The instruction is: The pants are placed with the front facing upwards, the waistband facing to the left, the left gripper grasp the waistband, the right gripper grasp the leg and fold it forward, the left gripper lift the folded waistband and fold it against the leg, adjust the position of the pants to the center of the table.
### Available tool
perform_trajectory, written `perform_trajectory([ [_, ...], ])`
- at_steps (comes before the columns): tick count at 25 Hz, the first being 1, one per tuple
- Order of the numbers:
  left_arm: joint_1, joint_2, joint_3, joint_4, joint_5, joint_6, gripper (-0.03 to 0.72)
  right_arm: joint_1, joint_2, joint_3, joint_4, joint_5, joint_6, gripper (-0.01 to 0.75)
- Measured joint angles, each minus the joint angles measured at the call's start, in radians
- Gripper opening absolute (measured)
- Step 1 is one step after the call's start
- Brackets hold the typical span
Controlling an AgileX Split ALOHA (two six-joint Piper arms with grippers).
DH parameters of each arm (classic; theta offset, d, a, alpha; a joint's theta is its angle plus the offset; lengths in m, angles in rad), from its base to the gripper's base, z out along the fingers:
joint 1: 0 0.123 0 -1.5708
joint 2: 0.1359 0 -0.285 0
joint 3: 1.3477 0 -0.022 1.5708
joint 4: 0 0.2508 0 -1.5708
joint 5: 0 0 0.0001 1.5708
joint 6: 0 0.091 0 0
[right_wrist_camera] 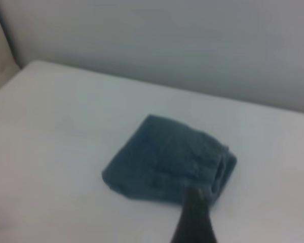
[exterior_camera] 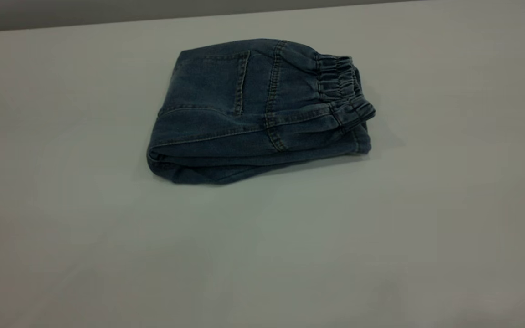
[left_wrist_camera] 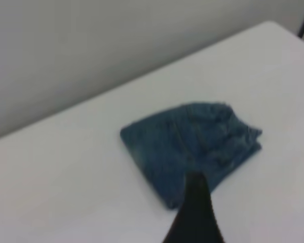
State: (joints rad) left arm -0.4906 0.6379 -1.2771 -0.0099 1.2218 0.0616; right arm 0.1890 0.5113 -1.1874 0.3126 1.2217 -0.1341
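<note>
- The short blue denim pants (exterior_camera: 253, 114) lie folded into a compact, roughly rectangular bundle on the large pale grey matte counter (exterior_camera: 262, 255), resting in the upper middle of the exterior view, nearer the counter's far edge than its near one
- The gathered, ruched elastic waistband (exterior_camera: 342, 86) of dark blue denim sits at the bundle's right end in the exterior view, its lower corner curling up slightly over the layers beneath
- A stitched back pocket (exterior_camera: 212, 82) faces upward on the top layer, with pale double seams crossing the cloth beside it
- The folded edge at the bundle's left end is rounded and thick, several layers of denim showing stacked along the near side
- Neither arm appears in the exterior view; nothing touches the pants there
- In the left wrist view a dark tapering tip of the left pincer (left_wrist_camera: 195, 215) rises from the picture's edge, overlapping the near side of the folded pants (left_wrist_camera: 192, 147); whether it is spread or pressed together cannot be told
- In the right wrist view a similar dark tip of the right pincer (right_wrist_camera: 195, 217) stands before the folded pants (right_wrist_camera: 167, 162); its state likewise cannot be told
- A plain pale wall (right_wrist_camera: 167, 45) runs behind the counter in both wrist views
</note>
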Motion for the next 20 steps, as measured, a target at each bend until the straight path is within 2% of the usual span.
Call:
perform_trajectory([
  [7,0.0,-0.211,0.248,0.001,-0.001,-0.032,0.518,0.0,-0.203,0.261,-0.034,0.0,-0.029,0.459],
  [15,0.0,-0.348,0.506,0.003,-0.002,-0.027,0.518,0.0,-0.342,0.494,-0.032,-0.002,-0.118,0.459],
  [20,0.0,-0.378,0.629,0.01,-0.002,-0.027,0.518,0.0,-0.385,0.603,-0.032,-0.081,-0.198,0.459],
])
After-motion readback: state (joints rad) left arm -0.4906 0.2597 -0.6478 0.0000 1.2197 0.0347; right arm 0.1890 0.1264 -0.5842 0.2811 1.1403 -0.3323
